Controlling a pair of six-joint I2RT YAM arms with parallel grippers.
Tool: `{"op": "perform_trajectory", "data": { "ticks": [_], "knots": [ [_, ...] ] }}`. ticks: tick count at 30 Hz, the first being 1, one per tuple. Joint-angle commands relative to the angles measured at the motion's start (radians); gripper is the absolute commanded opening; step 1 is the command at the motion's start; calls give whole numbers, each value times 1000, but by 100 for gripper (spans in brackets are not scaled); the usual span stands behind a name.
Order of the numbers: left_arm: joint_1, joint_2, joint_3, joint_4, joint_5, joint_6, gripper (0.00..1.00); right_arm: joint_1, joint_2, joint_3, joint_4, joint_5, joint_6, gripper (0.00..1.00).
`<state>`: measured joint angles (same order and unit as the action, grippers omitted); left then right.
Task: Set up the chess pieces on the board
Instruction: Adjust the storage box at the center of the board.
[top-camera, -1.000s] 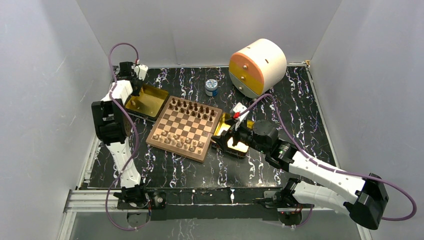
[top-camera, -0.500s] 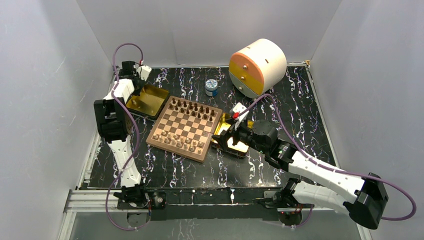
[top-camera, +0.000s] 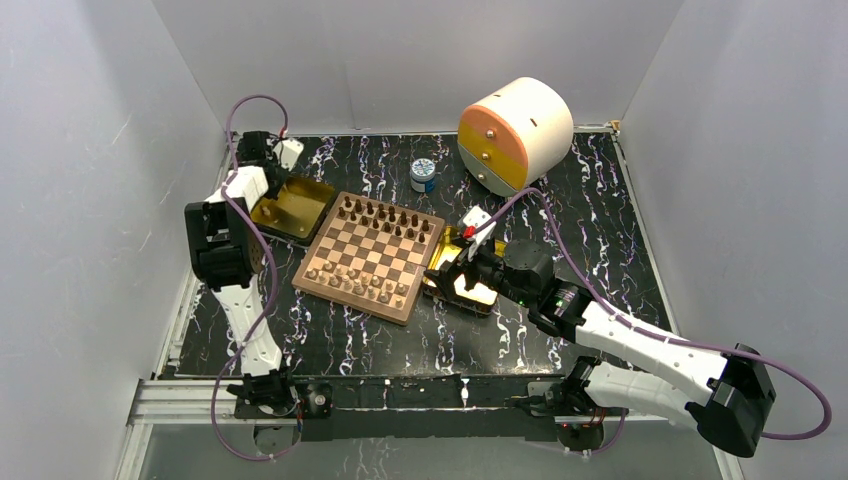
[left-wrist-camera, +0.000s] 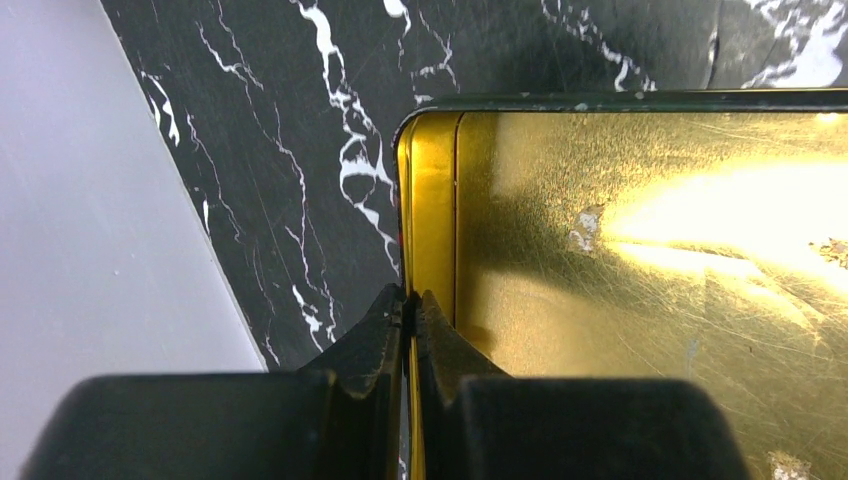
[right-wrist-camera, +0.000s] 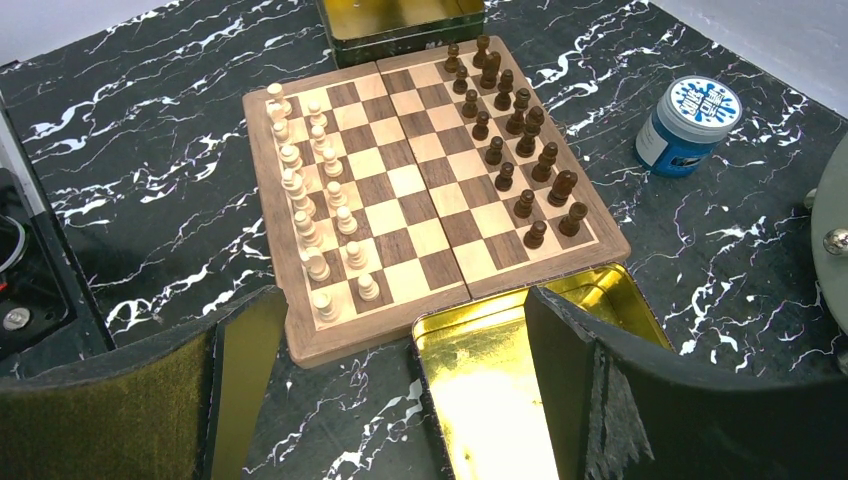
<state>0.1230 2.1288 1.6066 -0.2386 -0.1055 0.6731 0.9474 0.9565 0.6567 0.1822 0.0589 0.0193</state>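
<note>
The board (top-camera: 370, 255) lies mid-table, also seen in the right wrist view (right-wrist-camera: 430, 180). The chess pieces stand on it in rows: dark ones (right-wrist-camera: 515, 130) along one side, pale ones (right-wrist-camera: 310, 220) along the other. My left gripper (left-wrist-camera: 411, 300) is shut on the side wall of a gold tray (left-wrist-camera: 640, 270), at the back left (top-camera: 268, 190). My right gripper (right-wrist-camera: 400, 390) hangs open over the near corner of a second gold tray (right-wrist-camera: 490, 400) beside the board's right edge (top-camera: 450, 275). Nothing sits between its fingers; both trays look empty.
A small jar with a blue lid (top-camera: 424, 175) stands behind the board. A round cream-and-orange drawer unit (top-camera: 515, 135) sits at the back right. Grey walls enclose the black marble table; the left wall (left-wrist-camera: 80, 200) is close to the left tray.
The left wrist has barely moved with the gold tray in its grip, and the tray looks the same. The right arm has not moved.
</note>
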Motion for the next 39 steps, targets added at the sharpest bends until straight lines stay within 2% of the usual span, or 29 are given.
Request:
{"op": "perform_trajectory", "data": {
  "ticks": [1, 6, 12, 17, 25, 30, 39],
  "knots": [
    [23, -66, -62, -66, -3, 65, 0, 1, -1, 21, 73, 9, -18, 99],
    [26, -94, -85, -6, -4, 41, 1, 0, 5, 24, 80, -2, -18, 99],
    [26, -116, -38, 25, 12, -83, 34, -1, -7, 24, 73, -2, -18, 99],
    [26, -143, 18, 28, -18, -265, 42, 1, -4, 23, 78, -15, -12, 99],
    [26, -240, -12, -24, -80, -529, 39, 0, -14, 29, 69, -30, -7, 99],
    [24, -305, -117, -16, -139, -595, 35, 0, -33, 19, 67, -41, 3, 99],
    [17, -326, -260, 43, -242, -658, 33, 0, -33, 31, 69, -53, 18, 99]
  ]
}}
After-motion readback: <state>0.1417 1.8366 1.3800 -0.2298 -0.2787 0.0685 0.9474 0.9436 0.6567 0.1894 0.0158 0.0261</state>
